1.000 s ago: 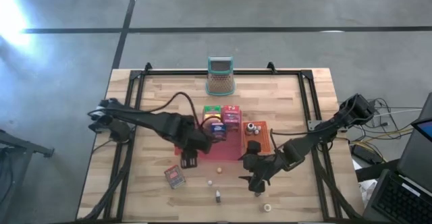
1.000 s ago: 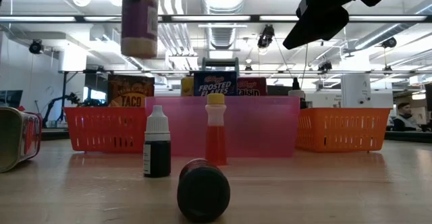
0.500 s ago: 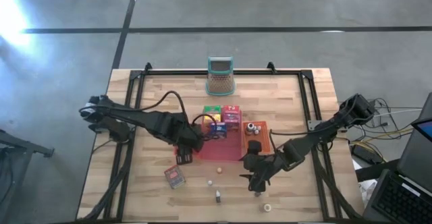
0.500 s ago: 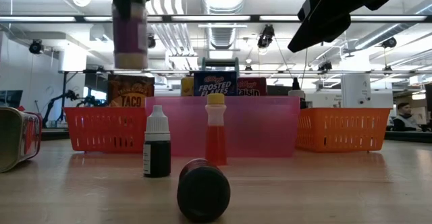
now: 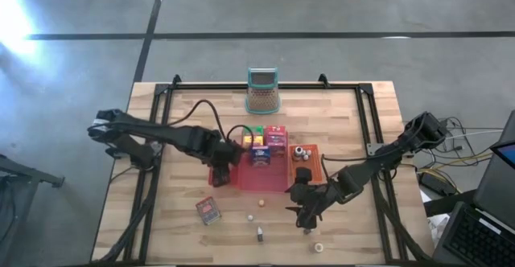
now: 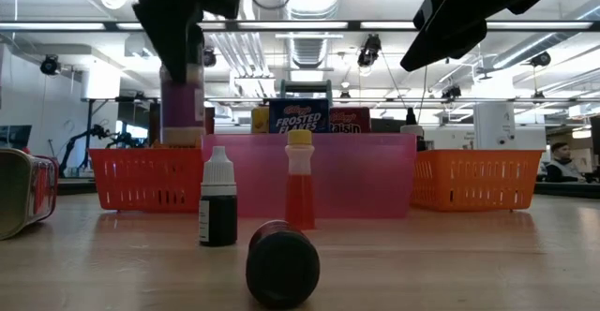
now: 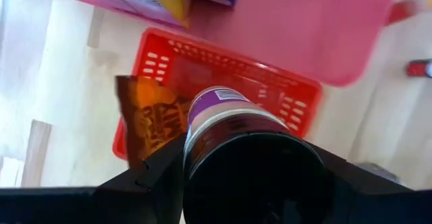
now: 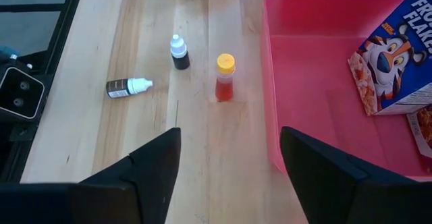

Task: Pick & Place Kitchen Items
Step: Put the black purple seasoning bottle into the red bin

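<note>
My left gripper (image 5: 219,174) is shut on a purple-labelled jar (image 6: 183,100) with a dark lid. It hangs over the red tray (image 7: 223,75), which holds an orange-brown packet (image 7: 150,119). My right gripper (image 8: 229,177) is open above the table in front of the pink tray (image 8: 324,96), with nothing between its fingers. Beyond it on the wood stand a white-capped dark bottle (image 8: 179,52) and a yellow-capped red bottle (image 8: 224,77). Another dark bottle (image 8: 128,86) lies on its side. My left gripper pinches the jar at its lid end (image 7: 202,177) between its two fingers, one on each side. The fingers come from above, pointing steeply down. The jar hangs upright below them (image 6: 183,114), clear of the red tray and the table.
A cereal box (image 8: 391,55) and other small boxes (image 5: 265,137) sit in the pink tray. An orange tray (image 5: 307,166) with small jars lies to its right. A red tin (image 5: 208,211) lies near the front left, and the teal-rimmed mesh holder (image 5: 262,90) stands at the far edge.
My left gripper has come down with the jar and drifted a little toward the table's left and far side. It is now over the red tray. The jar has stayed upright in the hold.
</note>
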### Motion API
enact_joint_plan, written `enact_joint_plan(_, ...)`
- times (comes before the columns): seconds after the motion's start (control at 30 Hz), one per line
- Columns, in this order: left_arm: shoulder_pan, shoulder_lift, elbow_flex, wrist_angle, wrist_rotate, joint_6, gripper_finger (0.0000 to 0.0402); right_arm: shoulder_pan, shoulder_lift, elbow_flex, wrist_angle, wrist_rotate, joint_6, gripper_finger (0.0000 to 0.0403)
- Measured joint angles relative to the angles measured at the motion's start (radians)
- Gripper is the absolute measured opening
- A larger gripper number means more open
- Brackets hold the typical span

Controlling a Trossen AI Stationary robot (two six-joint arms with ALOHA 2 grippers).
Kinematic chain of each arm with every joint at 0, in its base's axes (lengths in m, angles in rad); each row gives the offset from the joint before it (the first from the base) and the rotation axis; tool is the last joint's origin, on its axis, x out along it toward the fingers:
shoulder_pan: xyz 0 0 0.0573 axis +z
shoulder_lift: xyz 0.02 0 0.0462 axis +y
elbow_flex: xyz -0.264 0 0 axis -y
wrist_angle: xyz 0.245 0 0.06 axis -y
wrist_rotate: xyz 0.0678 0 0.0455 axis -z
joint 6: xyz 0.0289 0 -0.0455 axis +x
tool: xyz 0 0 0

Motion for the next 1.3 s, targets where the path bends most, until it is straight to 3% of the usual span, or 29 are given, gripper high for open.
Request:
enact_joint_plan(0.3, 0.036, 0.003, -0.064, 0.103, 0.064, 0.026, 0.0227, 0.000, 0.000, 0.000, 0.000, 0.000, 0.000, 0.0261)
enact_joint_plan(0.8, 0.058, 0.005, -0.129, 0.201, 0.063, 0.035, 0.0227, 0.000, 0.000, 0.000, 0.000, 0.000, 0.000, 0.0295)
enact_joint_plan(1.3, 0.120, 0.006, -0.229, 0.315, 0.096, 0.056, 0.0227, 0.000, 0.000, 0.000, 0.001, 0.002, 0.000, 0.0251)
